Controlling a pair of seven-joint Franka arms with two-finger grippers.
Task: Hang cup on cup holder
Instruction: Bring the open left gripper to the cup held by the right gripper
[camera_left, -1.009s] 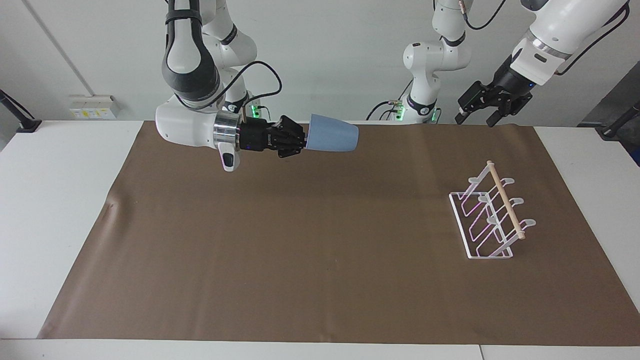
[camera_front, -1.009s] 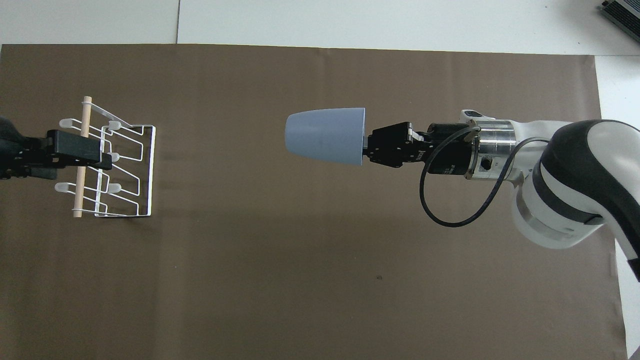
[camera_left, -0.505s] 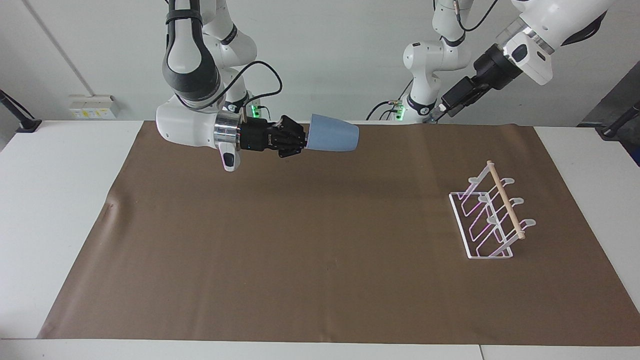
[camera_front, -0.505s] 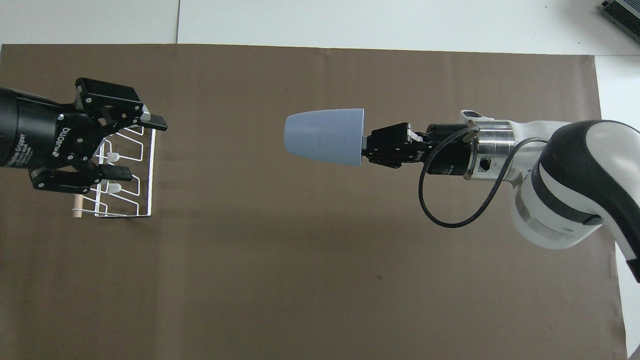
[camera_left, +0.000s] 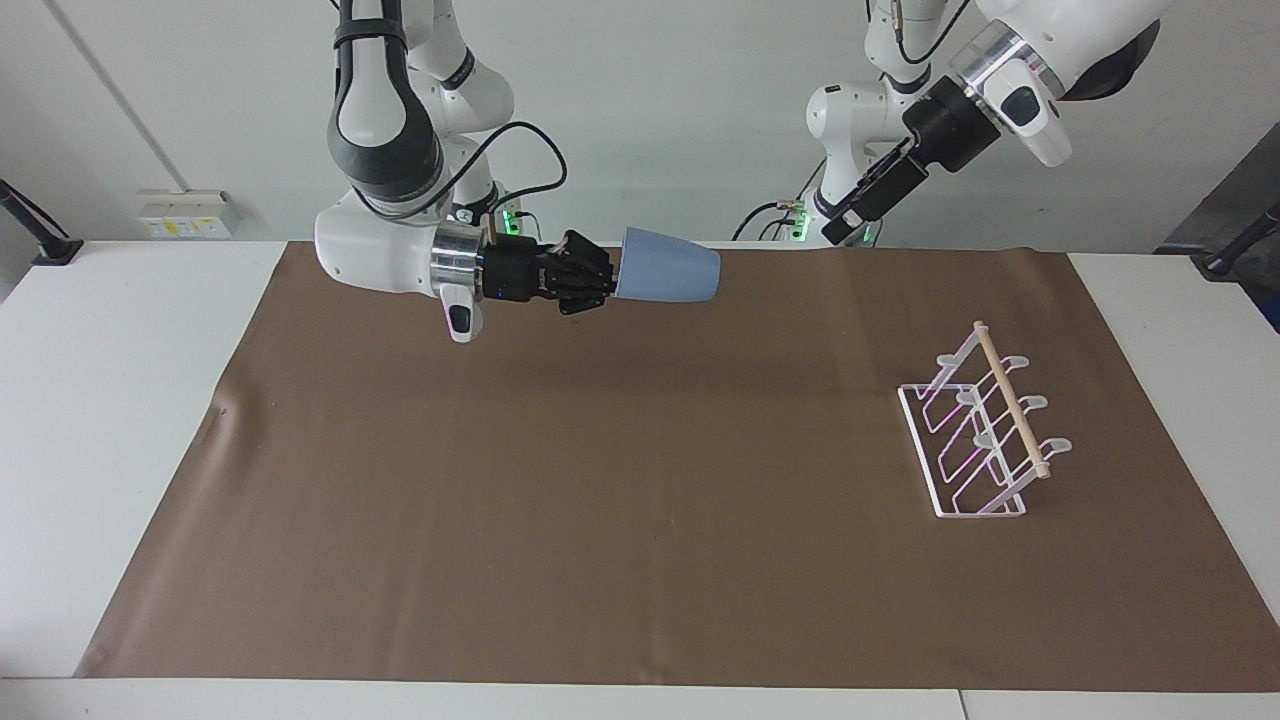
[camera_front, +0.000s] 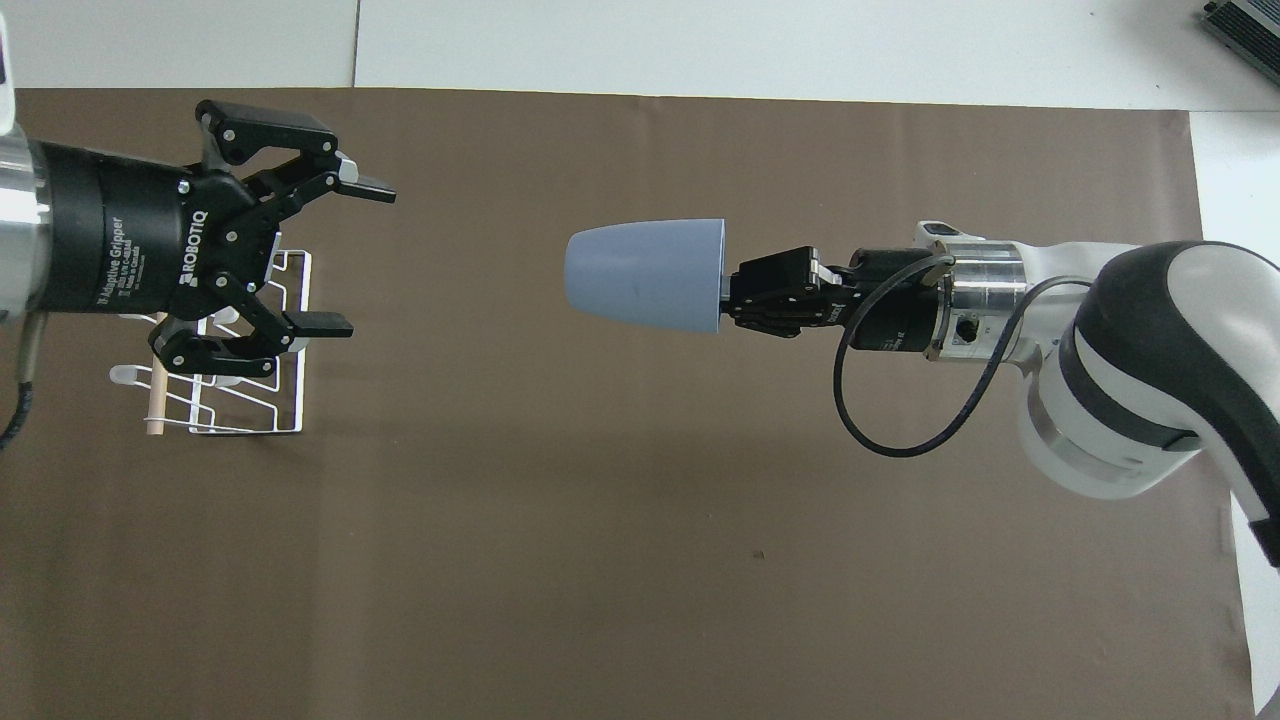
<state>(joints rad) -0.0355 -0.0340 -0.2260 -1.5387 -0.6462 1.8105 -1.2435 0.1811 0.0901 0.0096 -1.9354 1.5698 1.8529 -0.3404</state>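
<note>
Two arms raised | right gripper (camera_left: 612, 277) level, clamping light-blue tapered cup (camera_left: 668, 277) sideways by rim | left gripper (camera_front: 345, 255) spread wide, holding nothing, over white wire cup holder (camera_left: 985, 435)

**Listener:** What do the surfaces look like?

**Operator:** I see a matt brown sheet (camera_left: 640, 480), smooth like paper, covering a white table (camera_left: 110, 420) with a faint sheen. The cup (camera_left: 668, 278) is matt light blue and smooth, like plastic or unglazed ceramic; I cannot tell which.

**Listener:** And the cup holder?

**Operator:** The cup holder (camera_left: 975, 440) is thin white coated wire, slightly glossy, with a bare pale wooden dowel (camera_left: 1010, 400) along the holder's top. I see glossy white shells on both arms, a polished metal ring at each wrist, and grippers of matt black plastic or metal.
</note>
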